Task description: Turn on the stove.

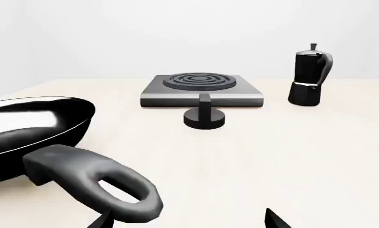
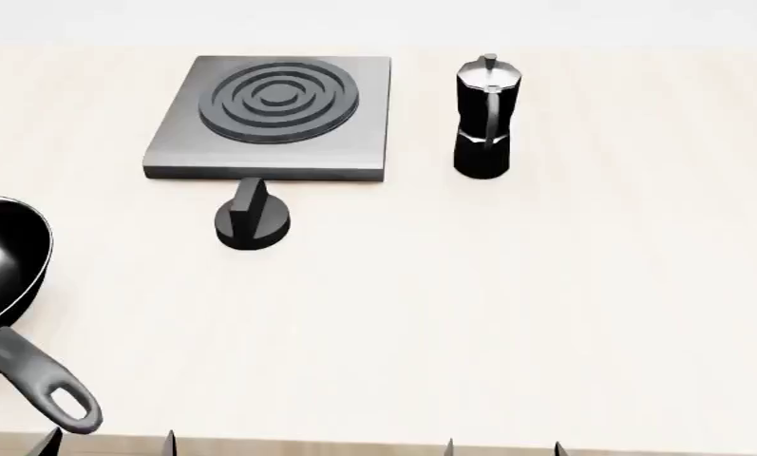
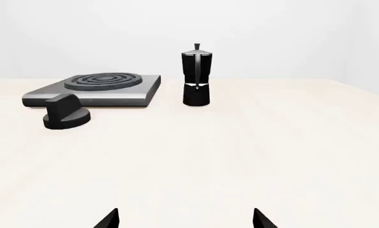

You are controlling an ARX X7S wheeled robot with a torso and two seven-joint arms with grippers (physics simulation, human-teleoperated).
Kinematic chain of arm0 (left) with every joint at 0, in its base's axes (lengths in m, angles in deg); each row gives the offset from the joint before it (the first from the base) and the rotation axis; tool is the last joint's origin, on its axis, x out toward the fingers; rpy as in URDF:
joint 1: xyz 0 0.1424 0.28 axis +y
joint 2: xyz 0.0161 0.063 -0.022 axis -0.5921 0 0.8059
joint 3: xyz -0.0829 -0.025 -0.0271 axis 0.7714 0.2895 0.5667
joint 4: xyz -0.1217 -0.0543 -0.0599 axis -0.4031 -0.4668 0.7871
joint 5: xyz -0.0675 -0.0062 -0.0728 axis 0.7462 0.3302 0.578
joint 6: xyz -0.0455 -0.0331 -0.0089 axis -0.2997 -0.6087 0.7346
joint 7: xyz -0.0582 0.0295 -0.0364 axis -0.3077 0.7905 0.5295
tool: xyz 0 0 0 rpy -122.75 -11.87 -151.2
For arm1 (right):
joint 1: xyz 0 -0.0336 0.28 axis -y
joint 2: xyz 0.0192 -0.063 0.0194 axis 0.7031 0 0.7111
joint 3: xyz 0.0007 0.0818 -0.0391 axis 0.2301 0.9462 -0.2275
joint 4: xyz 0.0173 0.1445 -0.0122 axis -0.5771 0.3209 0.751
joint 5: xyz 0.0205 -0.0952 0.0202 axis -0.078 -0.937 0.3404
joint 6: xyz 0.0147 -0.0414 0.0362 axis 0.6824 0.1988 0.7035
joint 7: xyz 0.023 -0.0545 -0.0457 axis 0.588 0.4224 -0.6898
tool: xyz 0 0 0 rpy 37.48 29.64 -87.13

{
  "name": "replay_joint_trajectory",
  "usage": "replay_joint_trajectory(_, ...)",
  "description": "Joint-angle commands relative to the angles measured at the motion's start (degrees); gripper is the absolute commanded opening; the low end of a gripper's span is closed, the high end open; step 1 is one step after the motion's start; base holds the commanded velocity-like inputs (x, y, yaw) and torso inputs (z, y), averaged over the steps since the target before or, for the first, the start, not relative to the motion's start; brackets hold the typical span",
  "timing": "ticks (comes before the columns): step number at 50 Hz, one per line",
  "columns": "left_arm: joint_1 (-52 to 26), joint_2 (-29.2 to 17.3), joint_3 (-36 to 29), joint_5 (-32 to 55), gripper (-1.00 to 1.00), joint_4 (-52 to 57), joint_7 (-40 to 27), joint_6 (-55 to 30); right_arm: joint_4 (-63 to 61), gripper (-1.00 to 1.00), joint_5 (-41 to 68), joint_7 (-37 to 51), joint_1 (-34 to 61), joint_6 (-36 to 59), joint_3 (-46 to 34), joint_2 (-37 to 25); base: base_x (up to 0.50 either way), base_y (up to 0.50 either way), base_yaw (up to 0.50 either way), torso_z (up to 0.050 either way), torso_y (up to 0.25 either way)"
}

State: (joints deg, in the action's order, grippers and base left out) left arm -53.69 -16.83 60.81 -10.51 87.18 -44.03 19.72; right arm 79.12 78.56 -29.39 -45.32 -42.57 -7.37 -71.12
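The stove is a flat grey slab with a dark ringed burner at the back left of the table. It also shows in the left wrist view and the right wrist view. Its black ridged knob stands on the table just in front of the slab, seen too in the left wrist view and the right wrist view. My left gripper and right gripper are open and empty at the table's front edge, far from the knob. Only their fingertips show.
A black frying pan lies at the left, its handle reaching over the left gripper's fingertip. A black-and-silver moka pot stands right of the stove. The beige table spreads between the grippers and the stove.
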Motion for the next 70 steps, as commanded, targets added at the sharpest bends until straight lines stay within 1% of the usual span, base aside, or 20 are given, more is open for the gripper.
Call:
replay_joint_trajectory(1,-0.8,-1.0,-2.0,-1.0,1.00,0.0,-1.5,-0.9,2.7,1.00,1.2,1.0,1.7,-1.3,-0.5,-1.1,0.00,0.00,0.00,0.000,0.000)
replay_joint_trajectory(5,-0.5,-1.7,-2.4,1.3,1.00,-2.2,-1.7,1.0,2.2,1.00,2.1,2.1,1.7,-0.5,-1.4,-1.8,0.00,0.00,0.00,0.000,0.000)
replay_joint_trajectory(8,-0.7,-2.2,-2.7,2.0,1.00,0.0,-2.4,-1.6,2.5,1.00,2.4,2.8,1.6,-0.8,-1.8,-2.2,0.00,0.00,0.00,0.000,0.000)
replay_joint_trajectory(10,-0.2,-2.5,-3.3,1.8,1.00,1.2,-2.8,-1.5,1.8,1.00,2.9,3.4,1.4,-0.2,-1.8,-2.3,0.00,0.00,0.00,0.000,0.000)
replay_joint_trajectory(14,-0.6,-3.0,-3.8,1.6,1.00,-0.1,-3.3,-0.7,3.0,1.00,3.2,3.8,1.9,-0.9,-2.2,-2.6,0.00,0.00,0.00,0.000,0.000)
replay_joint_trajectory(15,4.4,-1.8,3.5,0.9,1.00,3.0,-1.4,8.6,8.6,1.00,-0.3,2.2,8.6,-8.6,0.7,-1.1,0.00,0.00,0.00,0.000,0.000)
replay_joint_trajectory(16,-0.7,-0.7,-0.8,0.2,1.00,-0.4,-0.5,0.0,2.5,1.00,1.1,1.6,1.8,-0.4,0.3,-0.5,0.00,0.00,0.00,0.000,0.000)
replay_joint_trajectory(19,-0.9,-1.6,-1.5,-1.1,1.00,-0.7,-2.9,0.0,2.5,1.00,1.8,2.5,1.5,0.0,-0.1,-1.1,0.00,0.00,0.00,0.000,0.000)
replay_joint_trajectory(20,-0.6,-1.5,-1.1,0.4,1.00,0.7,-2.9,-1.2,2.1,1.00,2.6,2.8,1.4,0.2,0.0,-1.3,0.00,0.00,0.00,0.000,0.000)
replay_joint_trajectory(22,0.2,-2.0,-2.4,-0.5,1.00,2.8,-3.4,-1.0,0.3,1.00,2.7,3.4,1.0,0.9,-0.7,-1.6,0.00,0.00,0.00,0.000,0.000)
replay_joint_trajectory(25,0.7,-2.3,-2.7,0.3,1.00,5.4,-4.0,-1.9,-1.8,1.00,3.1,3.8,0.6,2.1,-1.2,-1.9,0.00,0.00,0.00,0.000,0.000)
replay_joint_trajectory(30,3.4,-3.0,-3.1,0.9,1.00,16.5,-5.1,-4.7,-15.3,1.00,4.2,5.2,-1.1,7.1,-1.7,-2.8,0.00,0.00,0.00,0.000,0.000)
replay_joint_trajectory(38,5.7,-4.0,-3.8,2.0,1.00,28.6,-6.4,-10.0,-28.9,1.00,5.3,7.4,-2.7,13.0,-2.0,-4.0,0.00,0.00,0.00,0.000,0.000)
replay_joint_trajectory(41,6.4,-4.3,-4.1,2.3,1.00,30.4,-6.7,-8.9,-30.2,1.00,5.5,8.0,-2.9,13.7,-2.1,-4.3,0.00,0.00,0.00,0.000,0.000)
replay_joint_trajectory(47,7.1,-4.9,-4.7,2.0,1.00,34.9,-7.7,-11.1,-33.2,1.00,5.0,9.1,-2.9,15.0,-2.8,-5.1,0.00,0.00,0.00,0.000,0.000)
replay_joint_trajectory(53,7.5,-5.5,-5.3,1.0,1.00,36.8,-8.9,-12.4,-36.0,1.00,5.6,9.5,-3.3,15.6,-3.1,-5.8,0.00,0.00,0.00,0.000,0.000)
replay_joint_trajectory(61,8.1,-6.2,-5.9,1.3,1.00,39.4,-9.6,-12.6,-36.3,1.00,6.2,9.8,-3.4,15.0,-3.3,-6.7,0.02,0.00,0.00,0.000,0.000)
replay_joint_trajectory(70,8.5,-6.9,-6.7,1.8,1.00,38.7,-10.2,-11.2,-36.2,1.00,7.2,10.3,-3.4,14.6,-3.5,-7.4,0.47,0.00,0.00,0.000,0.000)
